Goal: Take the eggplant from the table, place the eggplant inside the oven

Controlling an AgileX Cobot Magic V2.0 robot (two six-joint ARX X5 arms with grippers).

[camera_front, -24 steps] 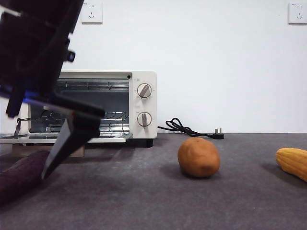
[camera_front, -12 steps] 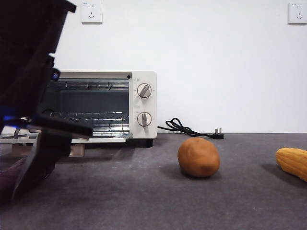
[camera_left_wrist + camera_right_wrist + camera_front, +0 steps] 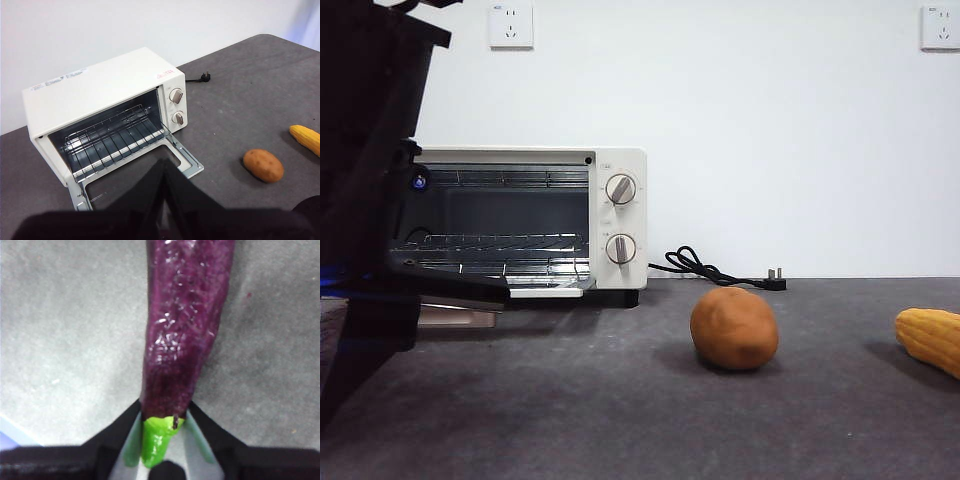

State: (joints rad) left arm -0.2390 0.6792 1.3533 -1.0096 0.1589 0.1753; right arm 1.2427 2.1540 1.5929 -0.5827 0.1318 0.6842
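Right gripper [image 3: 159,427] pinches the eggplant [image 3: 187,325] at its green stem end; held so far off-centre, it may swing or slip before reaching the oven [image 3: 100,107]

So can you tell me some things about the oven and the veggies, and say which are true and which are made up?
1. The oven door is open. True.
2. The eggplant is already on the rack inside the oven. False: it lies on the table, its green stem end between the right gripper fingers.
3. The potato sits on the table. True.
4. The corn cob is inside the oven. False: it lies on the table, past the potato.
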